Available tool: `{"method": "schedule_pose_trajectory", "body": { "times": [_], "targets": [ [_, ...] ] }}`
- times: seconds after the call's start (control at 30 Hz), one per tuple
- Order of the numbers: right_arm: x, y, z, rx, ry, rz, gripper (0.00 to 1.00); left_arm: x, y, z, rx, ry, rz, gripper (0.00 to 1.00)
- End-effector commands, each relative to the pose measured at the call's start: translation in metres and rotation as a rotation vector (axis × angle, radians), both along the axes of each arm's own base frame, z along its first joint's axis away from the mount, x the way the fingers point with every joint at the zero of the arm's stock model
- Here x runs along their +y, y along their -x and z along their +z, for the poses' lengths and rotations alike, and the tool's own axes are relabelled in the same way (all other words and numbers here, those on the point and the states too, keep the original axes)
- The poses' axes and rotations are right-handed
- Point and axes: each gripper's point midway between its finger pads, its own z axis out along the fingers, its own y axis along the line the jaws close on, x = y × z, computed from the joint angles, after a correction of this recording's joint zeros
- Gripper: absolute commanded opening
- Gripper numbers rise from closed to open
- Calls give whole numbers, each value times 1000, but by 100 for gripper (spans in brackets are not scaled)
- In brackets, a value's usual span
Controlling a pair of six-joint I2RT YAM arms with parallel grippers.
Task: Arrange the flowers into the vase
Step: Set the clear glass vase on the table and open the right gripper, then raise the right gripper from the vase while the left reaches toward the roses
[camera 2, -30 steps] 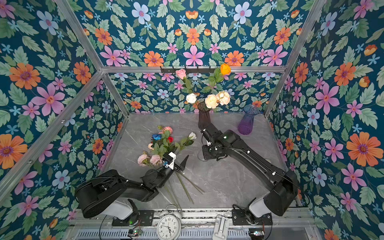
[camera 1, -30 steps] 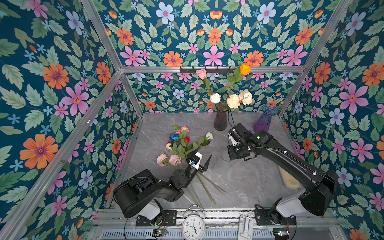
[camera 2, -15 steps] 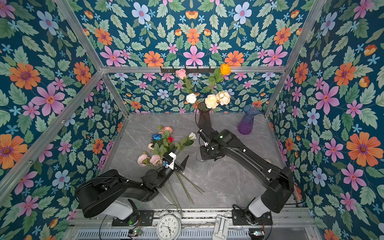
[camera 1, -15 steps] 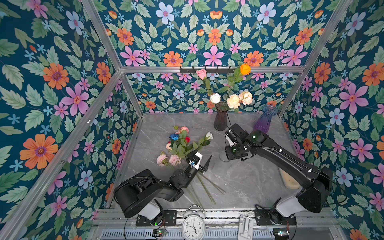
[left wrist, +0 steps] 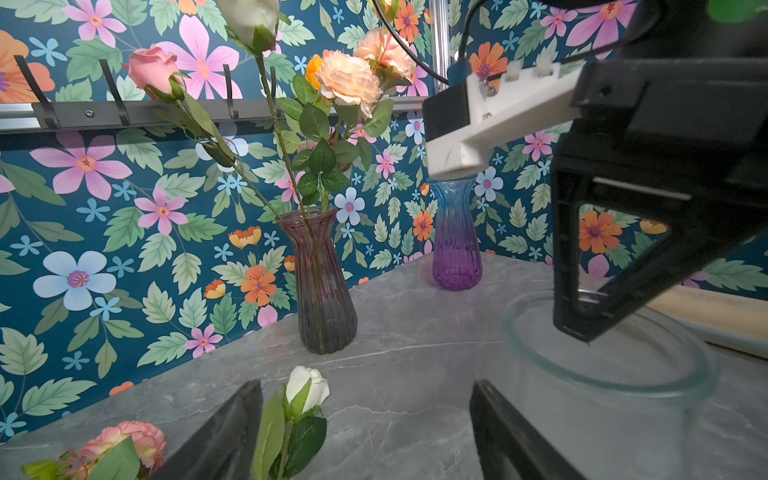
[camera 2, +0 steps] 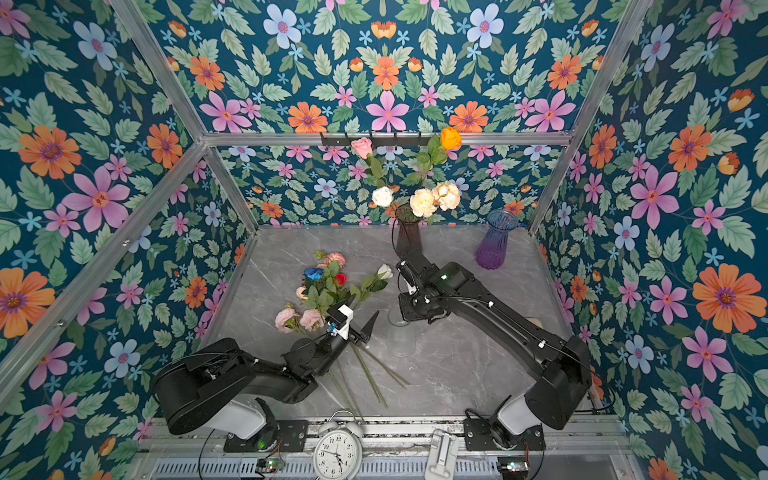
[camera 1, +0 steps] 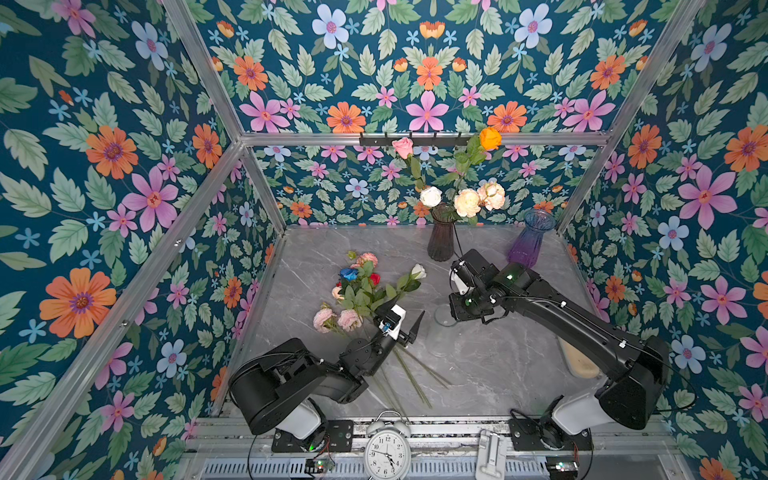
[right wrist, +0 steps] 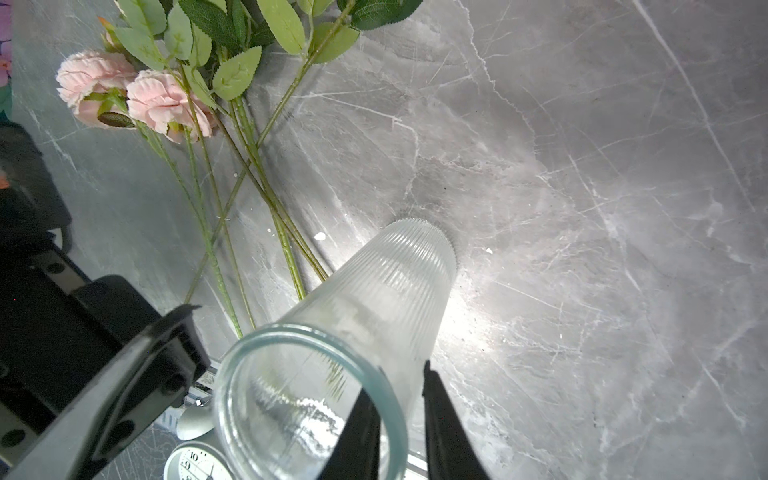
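The chief risk sits at the right jaws. They straddle the rim of the upright clear vase, one finger inside the mouth and one outside the wall with only a narrow gap between. I cannot tell whether they pinch the glass or merely bracket it. The vase is tall and narrow, so a sideways drag, or a finger catching the rim, would likely tip it onto the hard tabletop. The left jaws stand wide apart and empty, well above the loose flowers, whose heads fan out ahead of them while the stems cross beneath and behind. A white rosebud shows just ahead, between the two fingers. Closing here would gather nothing, as the flowers lie well below the fingers. The tabletop is grey, veined and glossy, so it probably offers little grip. Beyond the right jaws stand a dark vase already holding five blooms and an empty purple vase. Busy floral wallpaper covers every wall.
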Motion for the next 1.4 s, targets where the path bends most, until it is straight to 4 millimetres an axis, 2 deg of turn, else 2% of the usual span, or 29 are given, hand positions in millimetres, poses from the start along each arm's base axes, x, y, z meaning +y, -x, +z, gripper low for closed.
{"method": "schedule_pose_trajectory", "body": {
  "times": [0.0, 0.2, 0.37, 0.5, 0.6, 0.7, 0.8, 0.83, 0.9, 1.03, 1.13, 1.27, 1.37],
  "targets": [
    [0, 1, 4, -4, -13, -2, 27, 2, 2, 13, -37, 36, 0, 81],
    [2, 3, 17, -17, -46, -4, 33, 3, 2, 13, -37, 37, 1, 81],
    [-6, 5, 57, -104, -89, -14, 40, 3, 2, 13, -35, 37, 4, 81],
    [-29, 4, 91, -228, -82, -60, 40, 3, 1, 12, -36, 35, 8, 81],
    [-55, -5, 93, -287, -70, -143, 40, 5, 2, 15, -43, 37, 11, 82],
    [-86, -26, 74, -244, -260, -341, 39, 8, 1, 15, -50, 29, 30, 81],
    [-119, -57, 34, -133, -504, -534, 39, 14, -2, 16, -41, 43, 64, 82],
    [-131, -68, 16, -95, -545, -591, 39, 15, -2, 17, -37, 51, 62, 81],
    [-142, -86, -15, -39, -548, -631, 39, 12, 0, 19, -32, 65, 38, 79],
    [-136, -111, -66, 46, -472, -578, 42, 1, 1, 16, -11, 45, -9, 77],
    [-135, -121, -88, 42, -459, -576, 43, -4, -4, 6, -3, -4, 3, 77],
    [-129, -124, -96, 3, -431, -547, 43, -6, -7, 1, -4, -34, 12, 77],
    [-120, -115, -92, -15, -391, -497, 43, -8, -8, -1, 3, -38, 10, 77]
  ]
}}
